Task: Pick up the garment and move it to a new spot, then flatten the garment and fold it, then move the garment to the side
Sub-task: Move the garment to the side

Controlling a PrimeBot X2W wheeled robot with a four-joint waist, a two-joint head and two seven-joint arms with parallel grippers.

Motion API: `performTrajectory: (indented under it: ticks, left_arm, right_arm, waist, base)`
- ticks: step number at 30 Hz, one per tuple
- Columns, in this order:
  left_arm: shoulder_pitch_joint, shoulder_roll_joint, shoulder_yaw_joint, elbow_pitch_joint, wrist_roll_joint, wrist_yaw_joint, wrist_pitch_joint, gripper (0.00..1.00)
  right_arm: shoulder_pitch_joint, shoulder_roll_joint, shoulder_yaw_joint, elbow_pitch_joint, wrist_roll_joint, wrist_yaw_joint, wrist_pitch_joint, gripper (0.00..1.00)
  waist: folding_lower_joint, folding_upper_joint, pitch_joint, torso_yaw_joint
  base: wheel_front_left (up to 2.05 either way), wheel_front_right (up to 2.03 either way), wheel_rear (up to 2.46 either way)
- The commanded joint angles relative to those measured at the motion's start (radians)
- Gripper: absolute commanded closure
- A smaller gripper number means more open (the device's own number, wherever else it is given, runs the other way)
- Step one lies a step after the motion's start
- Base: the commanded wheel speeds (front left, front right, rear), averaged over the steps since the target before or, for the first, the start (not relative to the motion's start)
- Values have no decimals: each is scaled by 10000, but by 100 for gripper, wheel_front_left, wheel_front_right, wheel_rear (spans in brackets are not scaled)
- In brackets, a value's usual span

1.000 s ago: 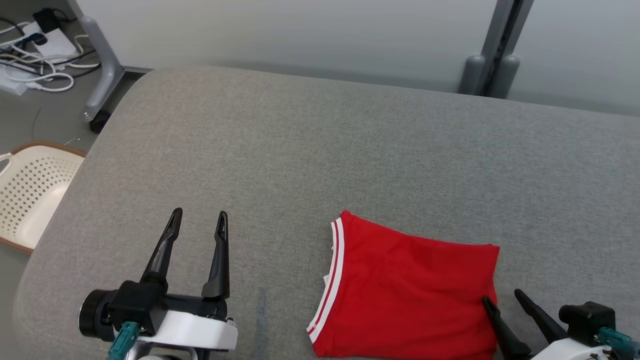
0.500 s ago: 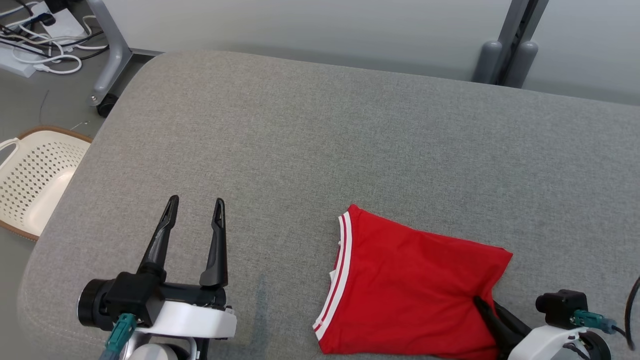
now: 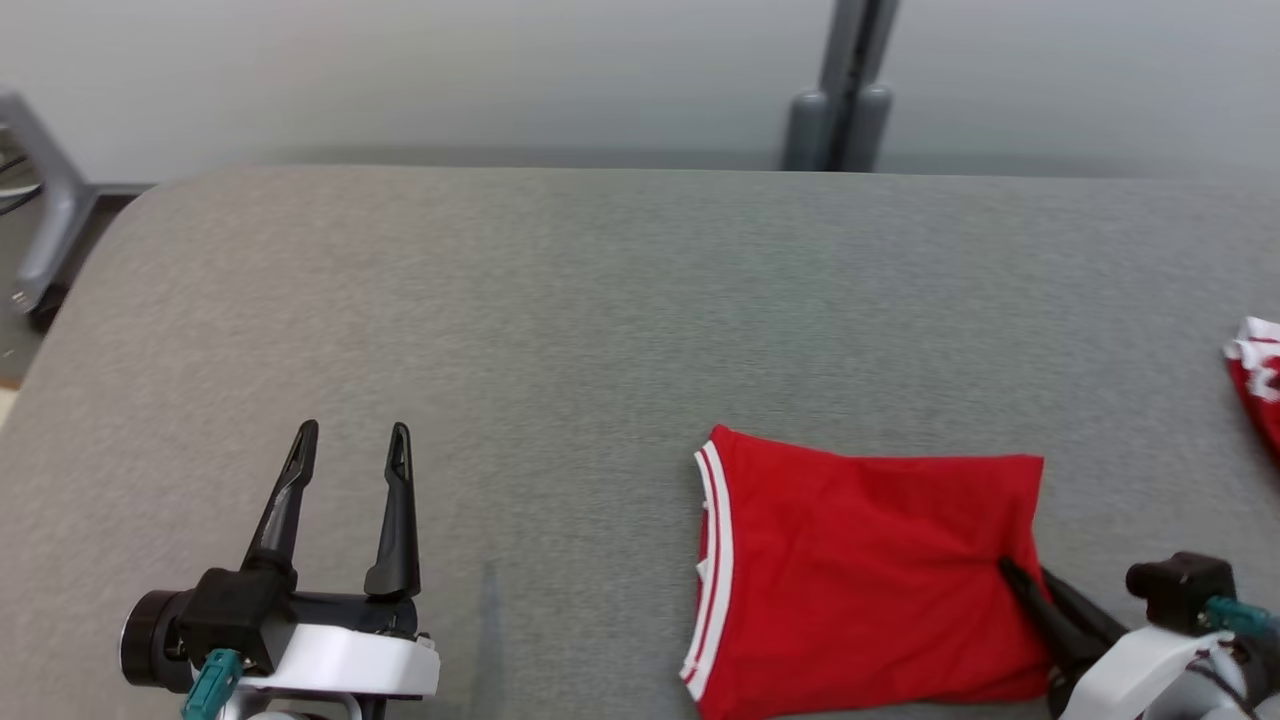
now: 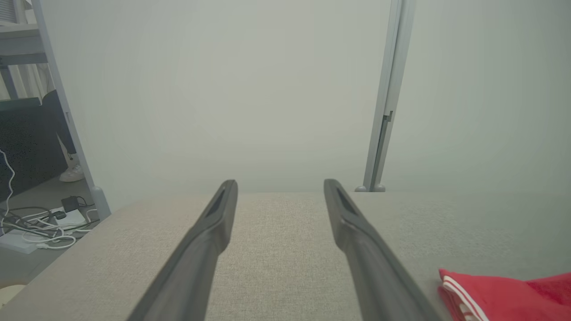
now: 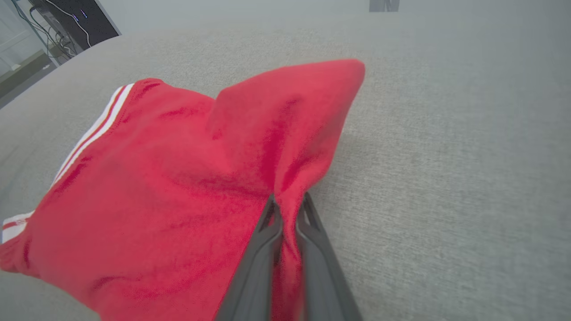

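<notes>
Garment (image 3: 870,570) pinched at its right edge by my right hand (image 3: 1008,568).
Folded red cloth with white-striped trim lies on the grey surface (image 3: 600,330), right of centre and near my side; my right fingers are clamped together on a raised fold of it. My left hand (image 3: 352,432) hovers well apart to the left, fingers spread, holding nothing.

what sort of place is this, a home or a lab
Likely a lab or test room, not a home: a grey fabric-covered work surface, bare pale partition walls joined by a metal post, and a tangle of cables on the floor.
</notes>
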State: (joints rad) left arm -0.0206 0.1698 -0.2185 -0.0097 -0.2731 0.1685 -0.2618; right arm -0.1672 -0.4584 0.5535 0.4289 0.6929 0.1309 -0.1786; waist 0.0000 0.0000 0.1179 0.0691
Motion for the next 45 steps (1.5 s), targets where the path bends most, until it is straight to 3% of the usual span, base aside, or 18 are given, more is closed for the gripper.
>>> performTrajectory:
  ticks: [1,7,12,20,24,33,40,41,42,43,44,45]
  left_arm:
    - [96,27,29,-54,15,15,-28,0]
    - [-207,94,-88,-109,151,-43,-18,0]
    - [-646,281,-151,-291,306,-49,151,0]
    - [-1535,486,-362,-603,695,-70,583,0]
    - [-2006,624,-508,-762,925,-107,876,0]
    - [-2752,1004,-640,-1299,1347,-164,1545,0]
    - [-3213,1290,-769,-1718,1640,-221,2031,0]
    - [-3268,1323,-775,-1799,1682,-231,2078,0]
    - [-3302,1366,-789,-1862,1709,-257,2162,0]
    - [-3337,1414,-809,-1911,1735,-253,2200,0]
    - [-3384,1446,-817,-1968,1757,-259,2252,0]
    - [-3418,1471,-832,-2014,1779,-257,2306,0]
  right_arm:
    - [-208,-205,-93,1,17,-1,-89,100]
    - [-846,-638,-56,-18,93,-1,-224,100]
    - [-2090,-635,333,-14,205,-1,-415,100]
    - [-4255,-852,781,675,691,-1,-781,100]
    - [-5192,-1298,791,1223,1069,-1,-872,100]
    - [-6200,-2093,-1372,1989,1428,-1,-875,100]
    - [-6599,-1982,-1860,2832,1582,-1,-868,100]
    - [-6697,-2000,-1890,2980,1528,-1,-868,84]
    - [-6790,-1973,-1927,3149,1461,-1,-868,59]
    - [-6798,-1870,-1887,3306,1470,-1,-868,47]
    - [-6868,-1849,-1947,3513,1415,-1,-867,47]
    - [-6967,-1864,-2137,3627,1360,-1,-868,0]
  waist:
    - [0,0,-112,-849]
    - [0,0,145,-1877]
    - [0,0,851,-2642]
    - [0,0,1960,-3426]
    - [0,0,2539,-3696]
    - [0,0,3849,-4191]
    - [0,0,4658,-4211]
    - [0,0,4770,-4206]
    - [0,0,4869,-4202]
    - [0,0,4949,-4198]
    - [0,0,5031,-4195]
    - [0,0,5099,-4187]
  base:
    - [0,0,0]
    - [0,0,0]
    - [0,0,0]
    - [0,0,0]
    - [0,0,0]
    - [0,0,0]
    - [0,0,0]
    - [0,0,0]
    - [0,0,0]
    - [0,0,0]
    - [0,0,0]
    - [0,0,0]
